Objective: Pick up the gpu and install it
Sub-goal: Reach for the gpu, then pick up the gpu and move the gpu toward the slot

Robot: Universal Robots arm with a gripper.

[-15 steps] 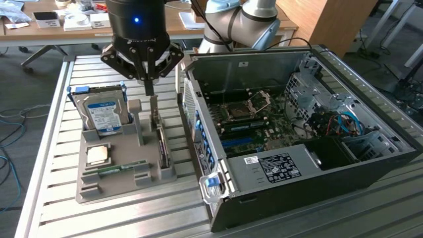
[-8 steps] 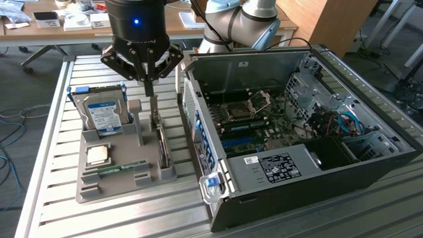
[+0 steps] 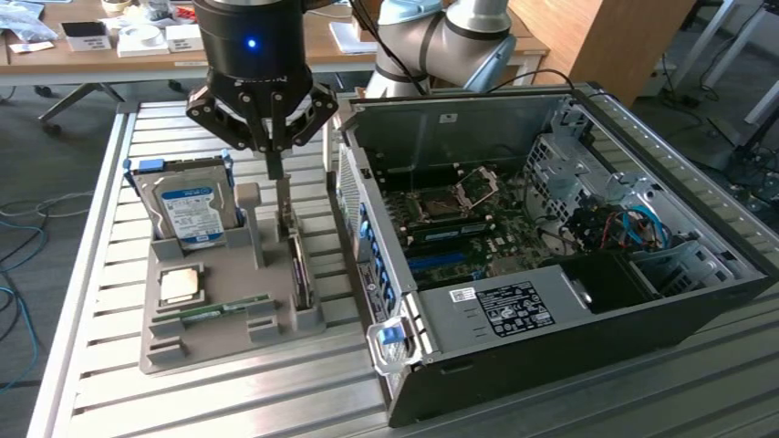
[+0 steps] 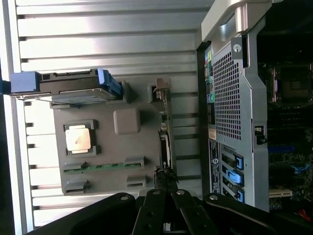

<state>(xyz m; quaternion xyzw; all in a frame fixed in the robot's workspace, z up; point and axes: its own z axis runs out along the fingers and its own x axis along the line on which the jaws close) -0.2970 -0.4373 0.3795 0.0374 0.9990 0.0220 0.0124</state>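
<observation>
Approach to the pick looked like the step in hand: the black two-finger gripper [image 3: 276,173] hung over the grey moulded parts holder [image 3: 171,351], its fingers [image 3: 276,162] clenched together with nothing visible between them. The gpu, a thin green circuit card with a silver metal end bracket [image 3: 299,274], stood on edge in a slot of that holder, running from directly under the fingertips toward the holder's near end. It was not yet lifted. Whether the tips touched the upright silver piece below them could not be told. By my reading, a grasp from there would have called for the fingers to part and line up across the card's thin top edge before closing. To one side of the fingers, across a grey post, a silver hard drive with a blue-white label [image 3: 189,210] stood upright in its own pocket. Nearer the camera than that lay a square silver processor chip [image 3: 181,285] and a narrow green RAM strip [image 3: 225,310]. On the fingers' other side, just beside the holder, rose the perforated wall of the open black computer case [image 3: 681,301], a likely obstacle. The green motherboard [image 3: 487,228] lay exposed inside it.
</observation>
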